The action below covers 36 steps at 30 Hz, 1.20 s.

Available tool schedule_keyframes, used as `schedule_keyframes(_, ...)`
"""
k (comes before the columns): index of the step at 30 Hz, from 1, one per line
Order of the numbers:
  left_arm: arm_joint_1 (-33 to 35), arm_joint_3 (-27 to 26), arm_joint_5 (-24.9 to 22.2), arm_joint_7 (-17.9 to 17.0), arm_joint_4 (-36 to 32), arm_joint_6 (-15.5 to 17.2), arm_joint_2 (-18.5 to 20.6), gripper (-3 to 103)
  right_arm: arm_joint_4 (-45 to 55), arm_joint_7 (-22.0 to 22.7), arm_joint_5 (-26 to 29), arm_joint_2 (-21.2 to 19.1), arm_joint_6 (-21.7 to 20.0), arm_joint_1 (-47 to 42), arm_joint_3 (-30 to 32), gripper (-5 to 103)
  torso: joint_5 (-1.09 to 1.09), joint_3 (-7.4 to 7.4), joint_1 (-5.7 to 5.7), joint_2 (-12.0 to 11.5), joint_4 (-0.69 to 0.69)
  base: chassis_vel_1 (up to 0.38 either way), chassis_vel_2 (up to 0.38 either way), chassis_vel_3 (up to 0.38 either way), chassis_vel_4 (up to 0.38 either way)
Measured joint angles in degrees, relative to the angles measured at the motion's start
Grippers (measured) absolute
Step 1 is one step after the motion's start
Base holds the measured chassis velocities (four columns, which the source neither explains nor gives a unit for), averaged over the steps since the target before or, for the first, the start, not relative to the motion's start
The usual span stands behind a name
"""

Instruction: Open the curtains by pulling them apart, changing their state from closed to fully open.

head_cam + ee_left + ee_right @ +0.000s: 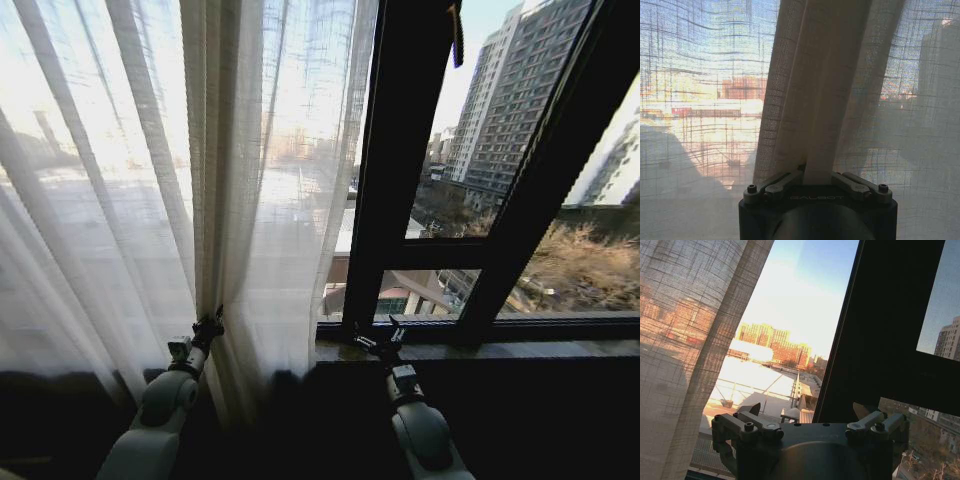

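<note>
The sheer white curtains (100, 200) hang over the left half of the window, and a second pleated stretch (290, 190) ends near the black frame. Low down between them, my left gripper (210, 323) is at a thick gathered fold. The left wrist view shows that gripper (817, 174) shut on the bunched fold (815, 100), which rises straight up from between the fingers. My right gripper (385, 339) hovers by the sill in front of the frame. In its wrist view it (808, 409) is open and holds nothing, with the curtain edge (695, 340) off to one side.
Black window frame bars (400, 160) divide the uncovered glass on the right, with city buildings beyond. A stone sill (520, 349) runs below the glass. Below the sill the wall is dark.
</note>
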Motion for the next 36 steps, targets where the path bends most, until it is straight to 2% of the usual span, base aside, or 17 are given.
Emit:
schedule_keyframes(12, 1.0, -1.0, -0.1, 0.1, -0.5, -0.4, 0.0, 0, 0.0, 0.2, 0.7, 0.4, 0.5, -0.2, -0.4, 100, 0.00, 0.01, 0.00, 0.0, 0.00, 0.353, 0.345, -0.350, -0.350)
schedule_keyframes(17, 1.8, -1.6, -0.2, 0.1, -0.9, -0.6, 0.0, 0, -0.1, 0.2, 1.1, 0.6, 0.5, -0.1, -0.6, 100, -0.02, 0.00, 0.00, 0.0, 0.03, 0.207, 0.244, -0.191, -0.254)
schedule_keyframes(21, 2.4, -2.0, -0.2, 0.1, -1.2, -0.7, 0.0, 0, -0.2, 0.3, 1.1, 0.6, 0.5, -0.1, -0.7, 100, -0.04, 0.00, 0.00, 0.0, 0.03, 0.038, 0.039, -0.033, -0.027)
schedule_keyframes(25, 3.4, -2.8, -0.4, 0.2, -1.9, -0.7, -0.2, 0, 0.0, 0.3, 1.2, 0.4, 0.4, -0.4, -0.7, 100, 0.05, 0.01, -0.01, 0.0, -0.03, -0.019, -0.027, 0.015, 0.020)
schedule_keyframes(31, 4.3, -4.1, -1.2, 0.4, -2.4, -0.8, 0.0, 0, 0.2, 0.3, 1.2, 0.3, 0.4, -0.7, -1.0, 100, 0.02, 0.01, -0.01, 0.0, -0.02, -0.028, -0.033, 0.019, 0.028)
schedule_keyframes(36, 4.5, -8.0, -2.3, 2.8, -1.2, -2.8, 1.3, 0, 0.6, 0.3, 1.2, 0.3, 0.8, -1.1, -1.5, 100, -0.02, 0.00, 0.00, 0.0, 0.01, 0.000, 0.000, 0.000, 0.000)
